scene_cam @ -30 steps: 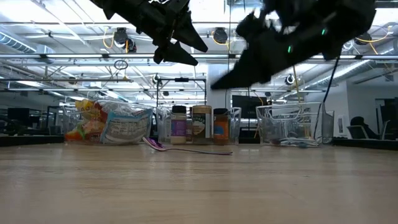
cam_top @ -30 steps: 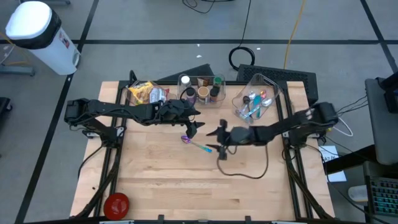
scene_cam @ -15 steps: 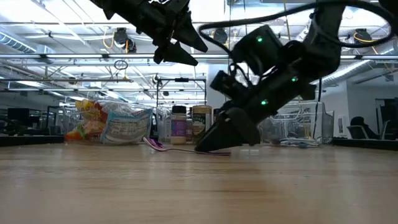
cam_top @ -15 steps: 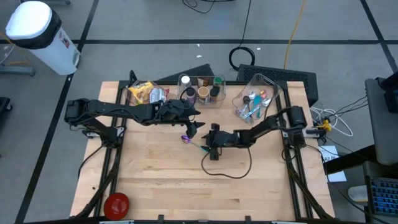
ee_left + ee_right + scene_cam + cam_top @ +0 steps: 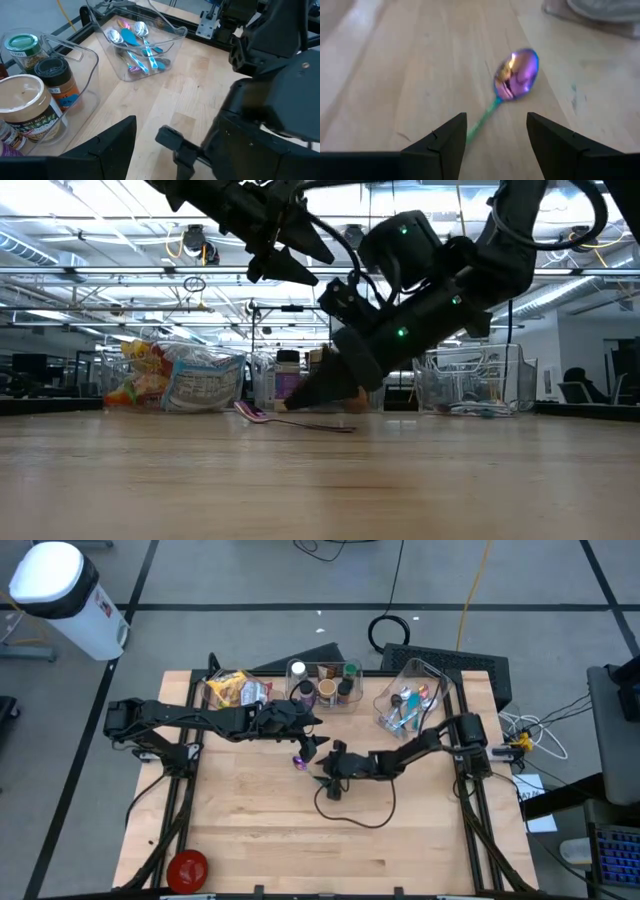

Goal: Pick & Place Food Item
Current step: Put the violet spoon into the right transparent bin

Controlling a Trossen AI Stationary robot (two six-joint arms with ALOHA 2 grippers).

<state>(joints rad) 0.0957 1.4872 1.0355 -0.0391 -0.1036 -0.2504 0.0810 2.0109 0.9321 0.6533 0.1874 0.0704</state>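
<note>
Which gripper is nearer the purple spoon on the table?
Right. The right gripper is down at the table with its open fingers either side of the purple spoon handle. The left gripper hangs above the spoon's bowl end, fingers open.

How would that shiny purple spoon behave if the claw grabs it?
The spoon looks like thin, glossy metal, so probably stiff and light. Lying flat on the table, its slim handle may slip or pivot between the right gripper's open jaws.
</note>
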